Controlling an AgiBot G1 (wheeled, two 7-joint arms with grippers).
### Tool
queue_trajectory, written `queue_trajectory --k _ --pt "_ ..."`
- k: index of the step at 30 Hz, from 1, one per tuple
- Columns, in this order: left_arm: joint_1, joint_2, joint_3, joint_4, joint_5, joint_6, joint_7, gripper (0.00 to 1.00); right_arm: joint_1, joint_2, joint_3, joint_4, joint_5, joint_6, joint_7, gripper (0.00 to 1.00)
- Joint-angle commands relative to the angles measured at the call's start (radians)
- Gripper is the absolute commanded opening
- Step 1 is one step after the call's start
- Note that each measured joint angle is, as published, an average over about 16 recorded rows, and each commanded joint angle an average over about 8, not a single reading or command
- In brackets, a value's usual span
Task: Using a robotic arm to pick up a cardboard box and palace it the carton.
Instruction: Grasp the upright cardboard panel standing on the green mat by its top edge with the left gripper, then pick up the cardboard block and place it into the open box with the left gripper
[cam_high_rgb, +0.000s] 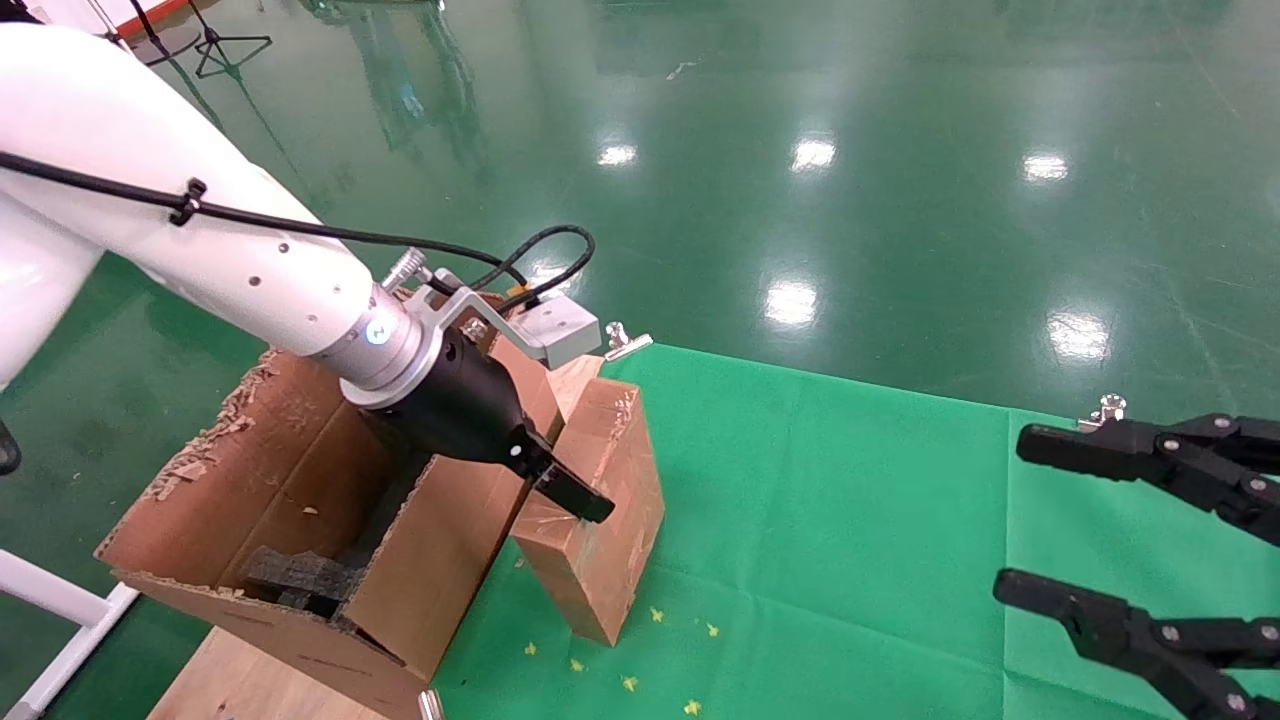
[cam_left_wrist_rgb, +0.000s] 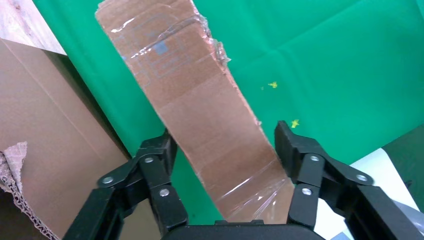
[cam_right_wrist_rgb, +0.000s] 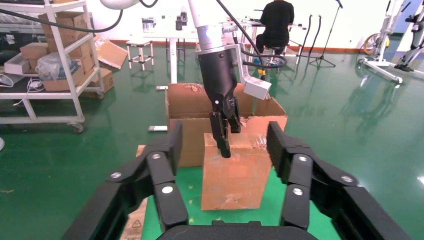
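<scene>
The cardboard box (cam_high_rgb: 600, 520), brown and wrapped in glossy clear tape with frayed edges, stands on end on the green cloth (cam_high_rgb: 850, 520) that covers the surface, upright, with the carton (cam_high_rgb: 300, 500) just beside it. The left gripper (cam_high_rgb: 570, 490) is at the box's top: in the left wrist view the box (cam_left_wrist_rgb: 200, 115) runs between the two black fingers (cam_left_wrist_rgb: 155, 165), one on each broad side, close against it, though whether they press on it cannot be told. The white robotic arm (cam_high_rgb: 200, 240) reaches over the open carton, whose tall flaps have ragged torn edges and whose inside holds dark foam blocks (cam_high_rgb: 300, 575). Small yellow specks (cam_high_rgb: 630, 683) lie on the cloth near the foot of the box. The right gripper (cam_high_rgb: 1010, 520) hangs well apart at the right side over the cloth, its fingers spread wide with nothing between them. A glossy green floor (cam_high_rgb: 900, 200) lies beyond the surface.
</scene>
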Motion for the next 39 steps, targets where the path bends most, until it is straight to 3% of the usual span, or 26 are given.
queue_trajectory --k 1,15,23,33,39 --pt "0.000 0.000 -0.001 0.000 0.000 0.000 0.000 0.00 0.000 0.000 0.000 0.000 0.000 0.000 0.000 1.00" --pt "-0.011 -0.012 -0.013 0.019 -0.012 -0.024 -0.010 0.00 0.000 0.000 0.000 0.000 0.000 0.000 0.000 1.00" --pt "-0.113 -0.058 -0.098 0.162 -0.073 -0.074 0.001 0.00 0.000 0.000 0.000 0.000 0.000 0.000 0.000 1.00" --pt "-0.341 -0.102 -0.144 0.478 0.034 -0.146 0.173 0.00 0.000 0.000 -0.001 0.000 0.000 0.000 0.000 1.00" --pt "-0.398 -0.138 -0.117 0.583 0.131 -0.176 0.285 0.00 0.000 0.000 -0.001 0.000 0.000 0.000 0.000 1.00"
